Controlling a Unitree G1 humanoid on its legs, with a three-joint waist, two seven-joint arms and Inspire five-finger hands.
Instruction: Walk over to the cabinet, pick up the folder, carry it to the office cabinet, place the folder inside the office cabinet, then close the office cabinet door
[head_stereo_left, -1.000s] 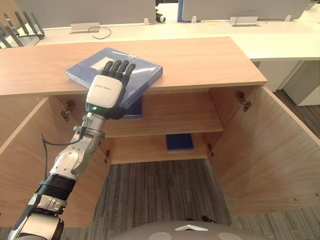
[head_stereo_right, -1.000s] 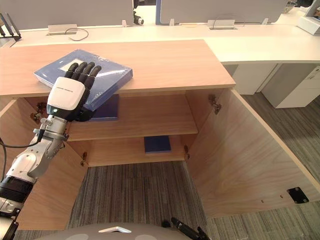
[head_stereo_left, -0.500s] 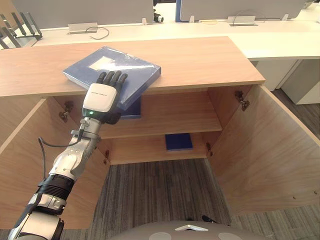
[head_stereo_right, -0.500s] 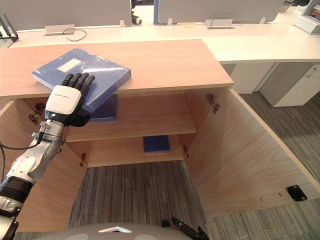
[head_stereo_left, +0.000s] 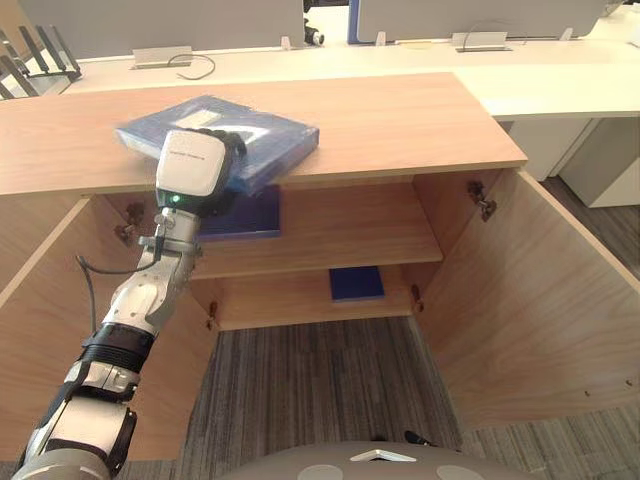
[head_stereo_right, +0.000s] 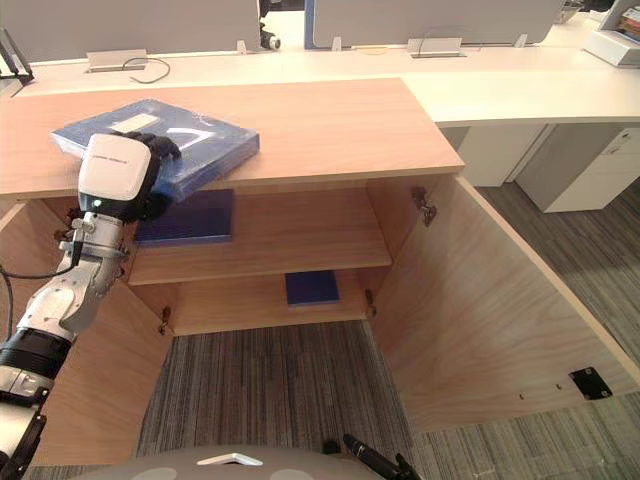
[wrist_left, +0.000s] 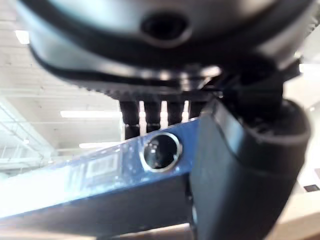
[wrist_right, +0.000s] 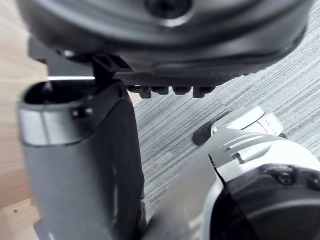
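A blue folder (head_stereo_left: 270, 135) lies on the wooden cabinet top (head_stereo_left: 400, 120), its near edge hanging over the front. My left hand (head_stereo_left: 192, 165) is at that edge, shut on the folder. In the left wrist view its fingers (wrist_left: 155, 115) lie over the folder's upper face (wrist_left: 100, 170) and the thumb (wrist_left: 240, 165) presses from below. The folder's left end looks slightly raised off the top. My right hand (wrist_right: 80, 165) hangs over the carpet, relaxed and holding nothing.
Both cabinet doors stand open, the right door (head_stereo_left: 540, 290) swung wide towards me. Another blue folder (head_stereo_left: 245, 212) lies on the upper shelf and a small blue one (head_stereo_left: 356, 283) on the lower shelf. A white desk (head_stereo_left: 560, 90) runs behind the cabinet.
My left hand slid back from lying flat on the folder to its near edge and closed on it. The folder has shifted a little to the left and begun to lift.
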